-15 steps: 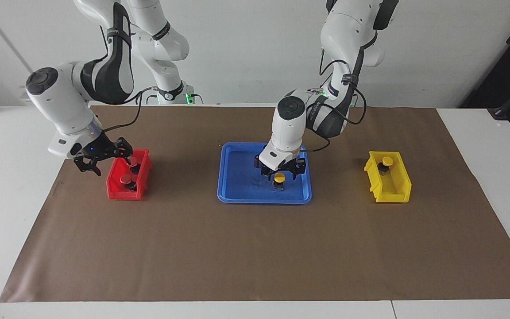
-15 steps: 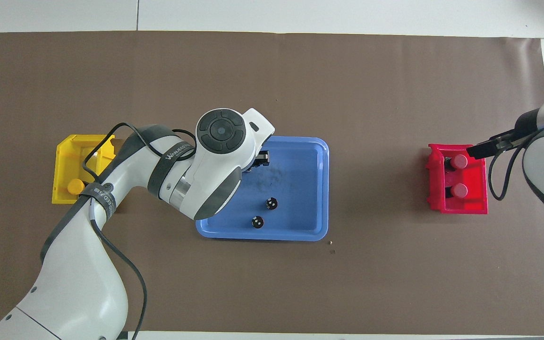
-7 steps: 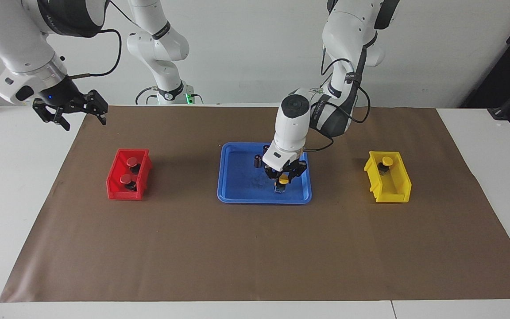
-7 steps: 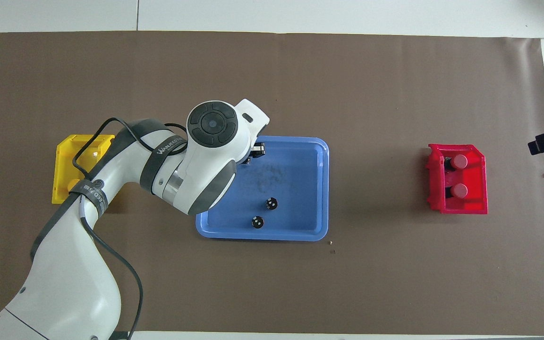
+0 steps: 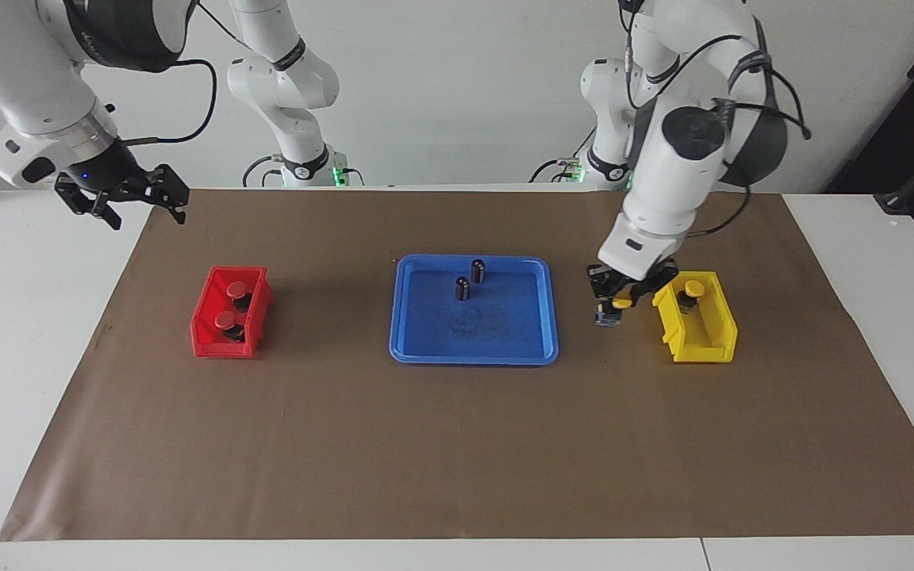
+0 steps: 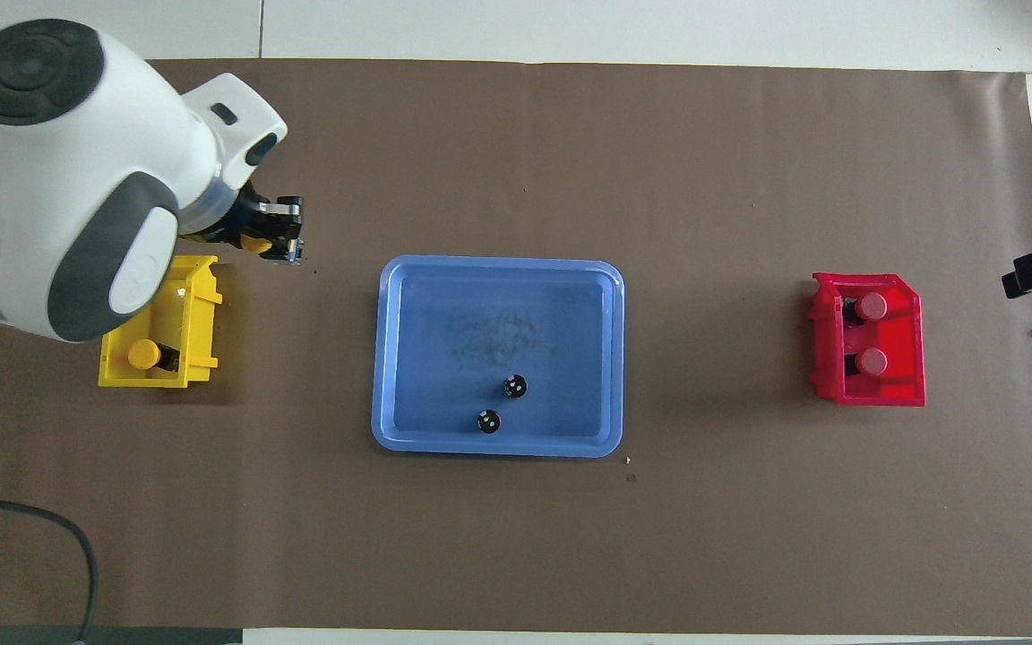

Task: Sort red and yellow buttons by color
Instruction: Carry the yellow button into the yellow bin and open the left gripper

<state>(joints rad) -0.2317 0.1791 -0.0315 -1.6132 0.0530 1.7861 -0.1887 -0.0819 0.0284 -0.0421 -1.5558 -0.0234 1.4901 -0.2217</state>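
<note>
Yellow-capped button (image 5: 621, 302) hangs pinched in the closed left gripper (image 5: 620, 305), up in the air just beside the yellow bin (image 5: 699, 337), between it and the blue tray (image 5: 425, 349). A second yellow button (image 5: 692, 290) sits inside that bin. The right gripper (image 5: 125, 198), fingers spread and empty, waits raised well apart from it.

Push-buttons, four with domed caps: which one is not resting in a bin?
The yellow-capped button gripped by the left gripper, in the air beside the yellow bin; the others sit in bins.
</note>
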